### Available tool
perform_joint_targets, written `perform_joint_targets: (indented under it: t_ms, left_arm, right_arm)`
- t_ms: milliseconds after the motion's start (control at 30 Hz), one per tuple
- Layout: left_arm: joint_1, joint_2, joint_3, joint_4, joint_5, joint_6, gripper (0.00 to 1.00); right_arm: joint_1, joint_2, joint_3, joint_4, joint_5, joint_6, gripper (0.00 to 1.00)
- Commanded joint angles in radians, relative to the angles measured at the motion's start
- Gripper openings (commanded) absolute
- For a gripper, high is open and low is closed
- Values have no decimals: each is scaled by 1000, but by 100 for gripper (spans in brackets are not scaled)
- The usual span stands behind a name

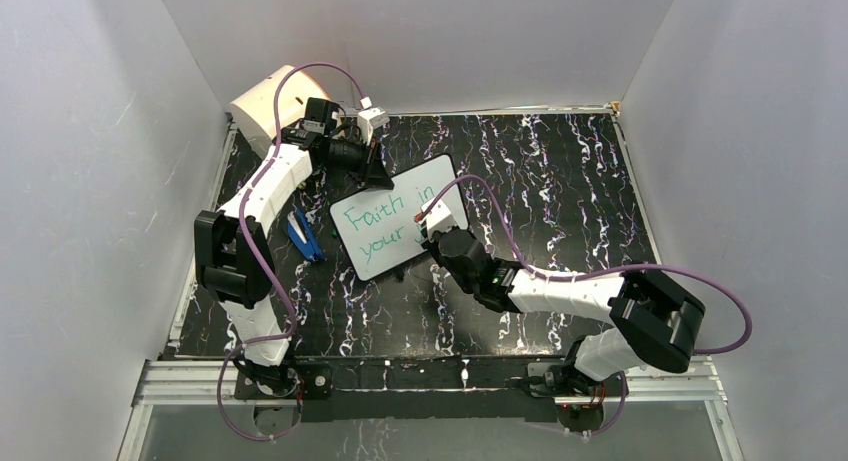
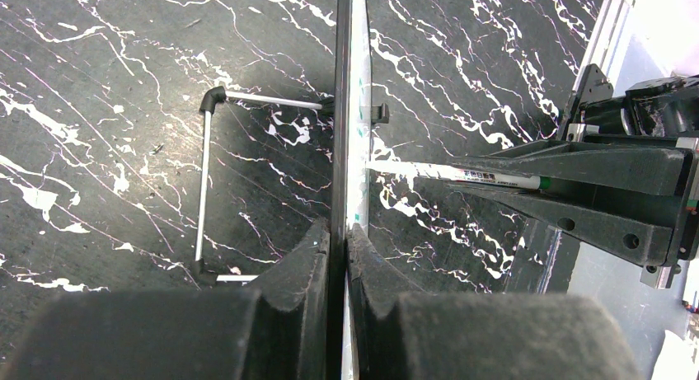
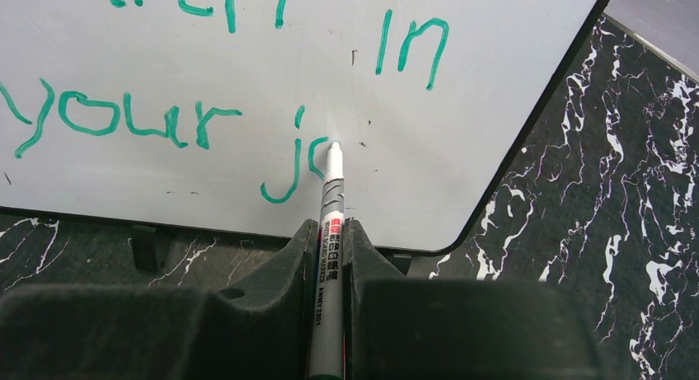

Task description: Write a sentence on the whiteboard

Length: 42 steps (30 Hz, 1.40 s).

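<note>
The whiteboard (image 1: 405, 186) stands tilted on the marbled table, and in the left wrist view it shows edge-on (image 2: 357, 83). My left gripper (image 1: 375, 171) (image 2: 339, 240) is shut on its top edge. The sentence (image 1: 385, 226) (image 3: 165, 120) is in green and reads "Faith in your jo". My right gripper (image 1: 432, 229) (image 3: 331, 232) is shut on a grey marker (image 3: 331, 199) (image 2: 462, 175). The marker's tip touches the board at the half-drawn letter after the "j".
A cream drum (image 1: 270, 101) sits at the back left corner. A blue object (image 1: 305, 236) lies on the table left of the board. The board's wire stand (image 2: 204, 190) rests behind it. Grey walls close in three sides.
</note>
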Motion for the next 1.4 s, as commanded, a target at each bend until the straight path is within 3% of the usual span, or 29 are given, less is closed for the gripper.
perform_joint_targets:
  t_ms: [0, 800, 1367]
  left_arm:
    - [-12, 25, -26, -61, -85, 23, 0]
    - [-11, 25, -29, -60, -114, 24, 0]
    - [-11, 24, -28, -62, -111, 24, 0]
  right_arm:
    - [-5, -16, 34, 35, -51, 14, 0]
    - [-13, -120, -22, -9, 2, 6, 0]
    - [-32, -90, -36, 28, -12, 9, 0]
